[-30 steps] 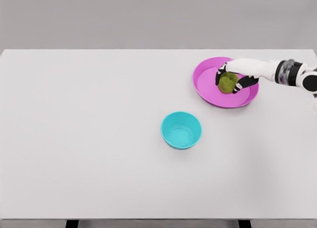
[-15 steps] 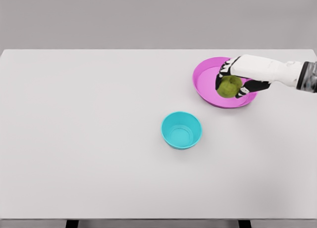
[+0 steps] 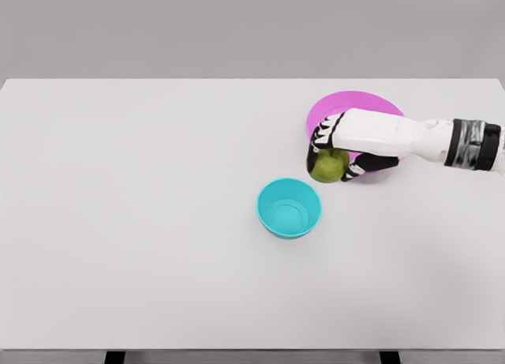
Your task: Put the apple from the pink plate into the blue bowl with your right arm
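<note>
Green and round, small apple [image 3: 329,166] gripped in the right hand [image 3: 341,150], black-tipped fingers [image 3: 323,135] curled over its top and thumb tucked under its right side, so closed firmly around the fruit and nothing else. Held up off the wide white counter [image 3: 142,222], seen over the lower left edge of the shallow round pink plate [image 3: 355,102], no longer resting in the plate's well. Just up and to the right of the small round turquoise-blue bowl [image 3: 289,208], close to its rim but apart from it, not over its opening. Bowl upright near the middle of the counter, hollow showing nothing inside. Plate lying flat toward the counter's far right, much of its lower half hidden behind the white forearm [image 3: 394,139] reaching in from the right edge, with a grey and black banded wrist section [image 3: 472,144] near the frame's border. Plate and bowl near each other yet not touching, hand and apple filling the gap between them. Plain grey wall [image 3: 252,28] behind the counter's far edge. Only the right arm on show.
</note>
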Controlling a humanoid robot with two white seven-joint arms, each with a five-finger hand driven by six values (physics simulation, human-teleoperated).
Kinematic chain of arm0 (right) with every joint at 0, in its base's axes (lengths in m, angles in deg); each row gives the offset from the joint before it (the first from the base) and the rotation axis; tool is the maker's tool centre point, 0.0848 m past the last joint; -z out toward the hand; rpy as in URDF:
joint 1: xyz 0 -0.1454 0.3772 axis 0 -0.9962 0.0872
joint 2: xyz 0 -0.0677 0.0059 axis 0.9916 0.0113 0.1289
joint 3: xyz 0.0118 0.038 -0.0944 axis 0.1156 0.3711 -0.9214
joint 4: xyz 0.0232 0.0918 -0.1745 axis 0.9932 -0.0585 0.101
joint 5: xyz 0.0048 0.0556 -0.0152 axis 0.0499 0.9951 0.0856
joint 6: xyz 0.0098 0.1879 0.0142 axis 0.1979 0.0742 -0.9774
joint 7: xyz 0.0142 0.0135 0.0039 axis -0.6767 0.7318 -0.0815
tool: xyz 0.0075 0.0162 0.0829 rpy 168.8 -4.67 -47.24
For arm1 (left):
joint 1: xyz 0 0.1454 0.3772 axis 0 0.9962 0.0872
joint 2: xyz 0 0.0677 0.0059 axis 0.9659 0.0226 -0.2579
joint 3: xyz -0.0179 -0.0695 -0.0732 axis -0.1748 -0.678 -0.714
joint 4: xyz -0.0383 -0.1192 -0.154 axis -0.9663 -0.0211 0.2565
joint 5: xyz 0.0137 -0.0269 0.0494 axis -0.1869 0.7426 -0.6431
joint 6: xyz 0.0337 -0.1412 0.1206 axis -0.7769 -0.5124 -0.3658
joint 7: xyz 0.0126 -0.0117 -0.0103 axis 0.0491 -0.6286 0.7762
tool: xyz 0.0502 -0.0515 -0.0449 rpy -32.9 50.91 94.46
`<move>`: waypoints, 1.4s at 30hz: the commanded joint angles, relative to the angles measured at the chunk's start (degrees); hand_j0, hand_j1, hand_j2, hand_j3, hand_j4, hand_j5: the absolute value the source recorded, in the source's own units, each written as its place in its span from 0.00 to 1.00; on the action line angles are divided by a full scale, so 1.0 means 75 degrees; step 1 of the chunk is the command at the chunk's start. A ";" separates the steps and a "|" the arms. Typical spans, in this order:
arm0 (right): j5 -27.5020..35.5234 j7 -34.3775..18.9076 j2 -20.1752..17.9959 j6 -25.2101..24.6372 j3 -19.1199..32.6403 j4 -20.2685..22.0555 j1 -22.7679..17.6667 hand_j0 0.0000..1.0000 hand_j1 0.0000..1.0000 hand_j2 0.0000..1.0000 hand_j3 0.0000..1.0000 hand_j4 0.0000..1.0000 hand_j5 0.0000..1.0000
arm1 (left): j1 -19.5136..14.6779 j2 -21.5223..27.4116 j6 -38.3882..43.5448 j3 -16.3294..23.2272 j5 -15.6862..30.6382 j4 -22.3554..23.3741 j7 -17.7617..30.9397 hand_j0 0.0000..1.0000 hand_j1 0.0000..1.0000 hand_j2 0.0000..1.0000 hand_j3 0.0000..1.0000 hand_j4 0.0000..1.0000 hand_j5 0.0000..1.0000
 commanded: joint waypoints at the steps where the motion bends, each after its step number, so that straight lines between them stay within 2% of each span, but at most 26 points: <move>1: 0.0047 0.0006 0.0136 -0.0043 -0.0029 0.0019 0.0000 0.49 0.49 0.49 0.49 0.49 0.49 | 0.0000 0.0000 0.0011 0.0002 0.0001 -0.0007 0.0003 1.00 1.00 1.00 1.00 1.00 1.00; 4: 0.0047 0.0006 0.0206 -0.0031 -0.0146 0.0031 0.0012 0.49 0.49 0.49 0.49 0.49 0.49 | 0.0000 0.0000 0.0011 0.0002 0.0001 -0.0008 0.0003 1.00 1.00 1.00 1.00 1.00 1.00; 8: 0.0011 0.0006 0.0628 -0.0066 -0.0556 -0.0016 0.0047 0.49 0.49 0.49 0.49 0.49 0.49 | 0.0000 0.0000 0.0011 0.0002 0.0013 -0.0008 0.0003 1.00 1.00 1.00 1.00 1.00 1.00; 16: -0.0024 0.0006 0.0675 -0.0055 -0.0568 -0.0005 0.0012 0.49 0.49 0.49 0.49 0.49 0.49 | 0.0000 0.0000 -0.0001 0.0002 0.0001 0.0004 0.0003 1.00 1.00 1.00 1.00 1.00 1.00; 18: -0.0036 0.0006 0.0663 -0.0055 -0.0556 0.0031 0.0023 0.55 0.55 0.55 0.55 0.55 0.55 | 0.0000 0.0000 -0.0001 0.0002 0.0001 0.0004 0.0003 1.00 1.00 1.00 1.00 1.00 1.00; 21: -0.0047 0.0006 0.0593 -0.0066 -0.0474 0.0078 0.0012 0.77 0.77 0.77 0.77 0.77 0.77 | 0.0000 0.0000 -0.0001 0.0002 0.0013 0.0004 0.0003 1.00 1.00 1.00 1.00 1.00 1.00; 25: -0.0047 0.0006 0.0546 -0.0055 -0.0462 0.0171 0.0000 0.84 0.84 0.84 0.84 0.84 0.84 | 0.0000 0.0000 -0.0001 0.0002 0.0013 -0.0008 0.0003 1.00 1.00 1.00 1.00 1.00 1.00; 28: -0.0047 0.0006 0.0464 -0.0019 -0.0451 0.0206 -0.0012 0.85 0.85 0.85 0.85 0.85 0.85 | 0.0000 0.0000 0.0011 0.0002 0.0001 0.0004 0.0003 1.00 1.00 1.00 1.00 1.00 1.00; 33: -0.0047 0.0006 0.0429 -0.0066 -0.0217 0.0207 -0.0023 1.00 1.00 1.00 1.00 1.00 1.00 | 0.0000 0.0000 -0.0001 0.0002 0.0012 0.0004 0.0003 1.00 1.00 1.00 1.00 1.00 1.00; 37: -0.0047 0.0006 0.0417 -0.0055 -0.0158 0.0230 -0.0012 1.00 1.00 1.00 1.00 1.00 1.00 | 0.0000 0.0000 -0.0001 0.0002 0.0013 0.0004 0.0003 1.00 1.00 1.00 1.00 1.00 1.00; 39: -0.0036 0.0006 -0.0004 0.0016 -0.0111 0.0277 -0.0023 1.00 1.00 1.00 1.00 1.00 1.00 | 0.0000 0.0000 -0.0001 0.0002 0.0001 0.0004 0.0003 1.00 1.00 1.00 1.00 1.00 1.00; 42: -0.0036 0.0006 -0.0239 0.0250 -0.0088 0.0312 -0.0129 1.00 1.00 1.00 1.00 1.00 1.00 | 0.0000 0.0000 0.0011 0.0002 0.0013 0.0004 0.0003 1.00 1.00 1.00 1.00 1.00 1.00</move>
